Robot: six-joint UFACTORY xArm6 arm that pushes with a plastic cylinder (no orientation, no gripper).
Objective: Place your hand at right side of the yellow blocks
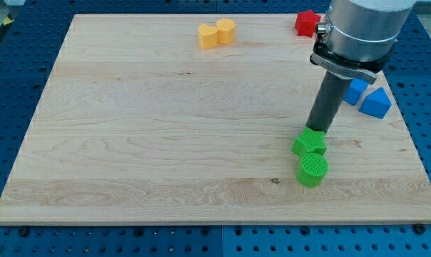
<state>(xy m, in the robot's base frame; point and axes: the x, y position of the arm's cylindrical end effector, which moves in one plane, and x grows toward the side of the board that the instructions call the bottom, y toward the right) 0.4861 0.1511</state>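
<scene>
1. The arm has no gripper, so no open/closed state applies; it ends in a dark rod. The tip (317,130) sits at the upper edge of the green star block (309,143), touching or just about touching it; contact can't be confirmed.
2. The green cylinder (314,170) lies just below the green star block, touching it or nearly so. The pair is probably only in the rod's way, not its goal.
3. To the upper right of the green star block are the blue blocks (376,103), partly hidden behind the arm; shapes are unclear, one looks triangular.
4. The red star block (307,23) is well above the green star block, near the surface's (158,128) top edge.
5. Task target: two yellow blocks (217,33), touching each other, well up and to the left of the green star block, near the top edge. One looks heart-like, the other roughly hexagonal.
6. Judgement: the tip isn't yet right of the yellow blocks; a move up and left is needed, stopping between them and the red star block.
7. No brands, labels or writing are readable.
</scene>
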